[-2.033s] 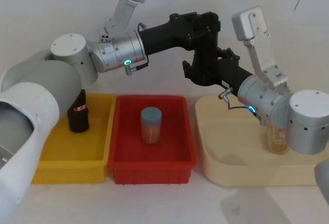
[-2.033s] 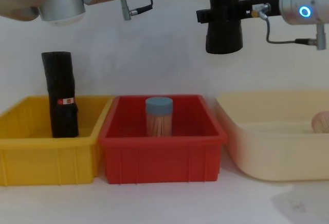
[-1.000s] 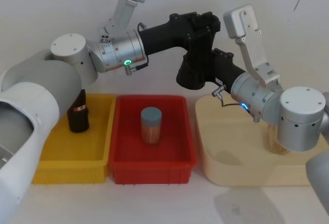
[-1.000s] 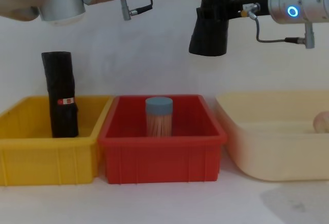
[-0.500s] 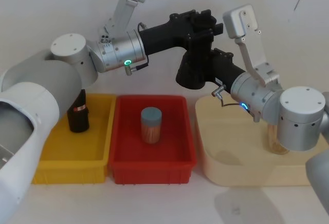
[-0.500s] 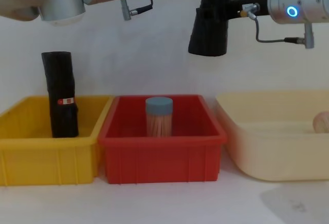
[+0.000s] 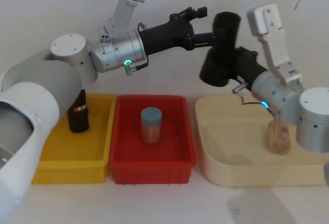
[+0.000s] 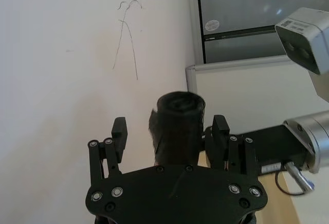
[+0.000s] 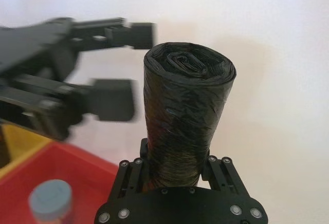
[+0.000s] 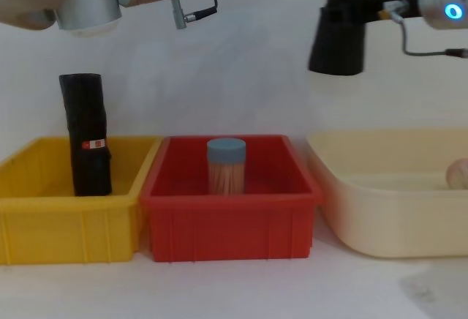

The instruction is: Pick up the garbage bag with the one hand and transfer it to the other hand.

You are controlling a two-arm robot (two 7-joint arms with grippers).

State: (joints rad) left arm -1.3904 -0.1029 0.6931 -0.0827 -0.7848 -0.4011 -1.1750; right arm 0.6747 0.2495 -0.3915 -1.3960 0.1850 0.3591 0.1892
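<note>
While the right hand point(image 9: 175, 178) grips the garbage bag point(image 7: 220, 49) between its two fingers near the roll's lower part, the roll stands nearly upright high above the table, its wider end hanging below the grip and its coiled top end pointing up. Seen from the right wrist, the black plastic fills the gap between the fingers, which press on both sides of it. That hand belongs to the arm with the blue ring, which reaches in from the right above the back edge of the beige tray point(image 7: 216, 170).

Just beside the roll, the left hand point(image 7: 203, 24) of the green-ring arm hangs at the same height with its fingers spread wide; from the left wrist the roll shows beyond and between the fingertips, and whether either one touches it cannot be told.

Below, a red bin point(image 7: 180, 157) holds a jar with a grey-blue lid point(image 7: 151, 125), standing upright. To its left, touching it, a yellow bin point(image 7: 97, 157) holds a slimmer black roll point(image 10: 86, 136) with a small red-and-white label, upright near the bin's middle. A small wooden-looking object point(image 7: 278, 137) stands in the beige tray.
</note>
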